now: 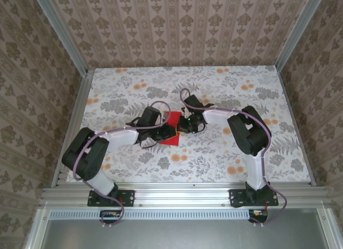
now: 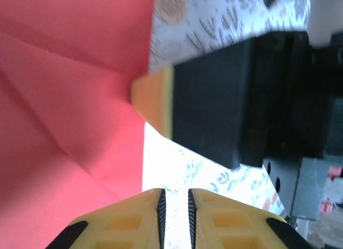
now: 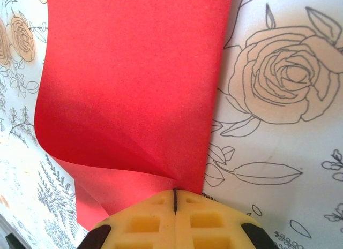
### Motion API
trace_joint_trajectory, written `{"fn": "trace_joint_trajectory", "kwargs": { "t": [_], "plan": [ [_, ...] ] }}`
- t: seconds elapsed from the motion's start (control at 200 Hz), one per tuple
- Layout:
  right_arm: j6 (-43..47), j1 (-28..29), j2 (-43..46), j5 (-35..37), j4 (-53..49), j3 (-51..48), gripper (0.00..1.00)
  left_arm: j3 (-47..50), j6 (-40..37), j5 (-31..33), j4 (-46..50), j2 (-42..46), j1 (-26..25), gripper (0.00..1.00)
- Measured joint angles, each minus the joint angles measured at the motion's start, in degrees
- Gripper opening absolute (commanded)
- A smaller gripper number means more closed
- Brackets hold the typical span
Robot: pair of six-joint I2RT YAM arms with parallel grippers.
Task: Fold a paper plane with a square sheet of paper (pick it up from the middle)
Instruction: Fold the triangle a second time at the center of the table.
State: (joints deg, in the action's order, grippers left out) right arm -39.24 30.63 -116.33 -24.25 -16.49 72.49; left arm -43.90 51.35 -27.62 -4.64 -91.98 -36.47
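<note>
The top external camera looks down from above and behind the arm bases, taking in the whole table [image 1: 214,158]. The wrist cameras sit close to the surface, looking out past the left gripper [image 2: 175,206] and the right gripper [image 3: 175,198] — all three views share the square sheet of paper [image 1: 172,119].

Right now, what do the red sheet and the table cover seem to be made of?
The sheet looks like thin matte paper: it curls softly, holds sharp creases, no shine. The table cover seems smooth printed paper or vinyl, flat with drawn flowers; I cannot tell which.
</note>
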Motion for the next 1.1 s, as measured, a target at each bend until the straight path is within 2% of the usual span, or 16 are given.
{"fn": "trace_joint_trajectory", "kwargs": {
  "t": [0.265,0.575,0.68,0.89,1.1],
  "plan": [
    [0.44,-0.24,0.02,-0.57,0.02,-0.02,0.12,1.03,1.77,2.45,0.44,-1.62,1.60,0.18],
    [2.91,-0.66,5.77,-0.26,-0.02,-1.31,0.31,0.96,1.73,6.34,3.76,-2.58,1.70,0.18],
    [5.09,-0.66,7.56,0.48,-0.07,-1.27,0.35,0.96,1.51,6.95,4.72,-2.58,1.70,0.17],
    [12.33,-0.66,7.26,1.31,-1.79,-1.20,0.55,0.96,1.11,7.78,5.95,-2.58,1.70,0.17],
    [18.27,-0.59,7.15,-2.95,-0.59,-2.47,0.60,0.90,0.90,7.93,5.99,-2.58,1.70,0.17]
  ]
}}
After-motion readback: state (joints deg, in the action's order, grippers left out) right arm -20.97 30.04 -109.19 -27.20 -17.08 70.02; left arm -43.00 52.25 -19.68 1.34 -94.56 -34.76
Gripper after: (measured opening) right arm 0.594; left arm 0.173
